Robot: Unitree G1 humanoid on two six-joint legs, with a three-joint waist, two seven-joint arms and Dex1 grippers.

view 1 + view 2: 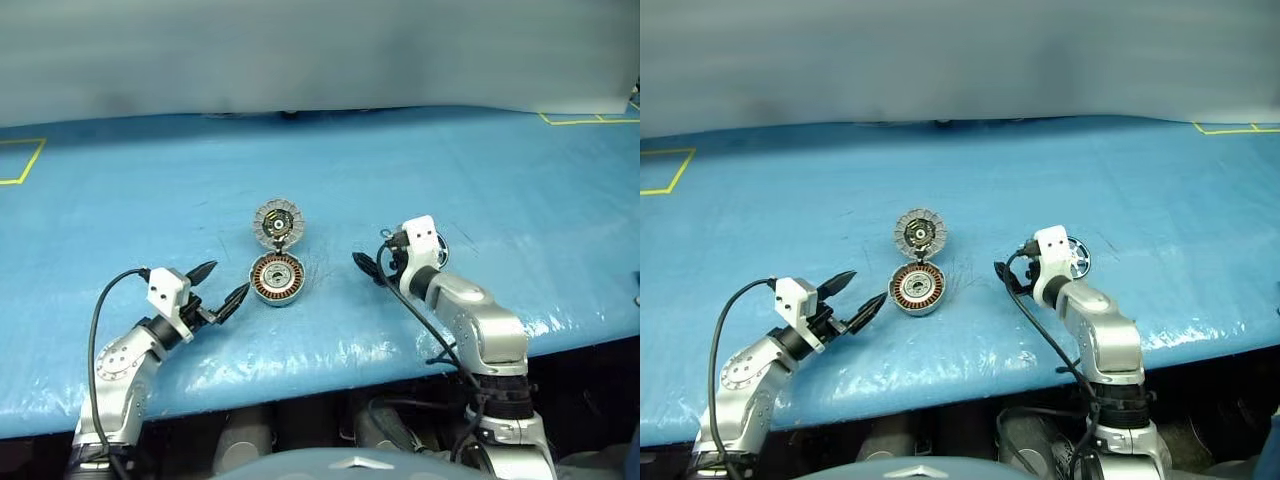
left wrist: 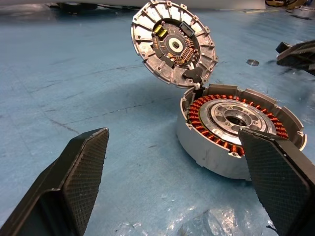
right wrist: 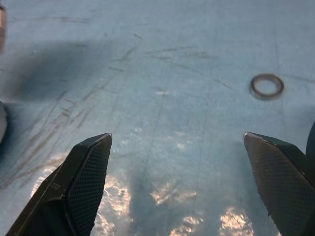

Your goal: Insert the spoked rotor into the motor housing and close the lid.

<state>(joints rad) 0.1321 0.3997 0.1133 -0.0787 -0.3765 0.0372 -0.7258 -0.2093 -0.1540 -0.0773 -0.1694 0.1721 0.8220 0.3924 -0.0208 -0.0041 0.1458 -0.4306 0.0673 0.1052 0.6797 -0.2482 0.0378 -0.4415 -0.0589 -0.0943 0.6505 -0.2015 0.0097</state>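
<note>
The motor housing [image 1: 277, 279] is a silver cup with copper windings, standing on the blue table with its centre hub bare. Its lid [image 1: 277, 224] stands tipped up from the far rim, ribbed inner face toward me. My left gripper [image 1: 228, 279] is open just left of the housing, which in the left wrist view [image 2: 236, 128] sits beside one finger [image 2: 275, 177]. My right gripper [image 1: 372, 262] is open to the housing's right, low over the table. A small dark ring lies flat on the table beyond one right fingertip [image 3: 275, 172], apart from it. The spoked rotor [image 2: 252, 62] shows near the right gripper [image 2: 295, 51].
A blue cover [image 1: 480, 170] wraps the table, scuffed beside the housing. Yellow tape marks sit at the far left [image 1: 22, 162] and far right [image 1: 585, 120]. The table's front edge [image 1: 300, 385] runs under both arms. A black cable [image 1: 430, 330] hangs along the right arm.
</note>
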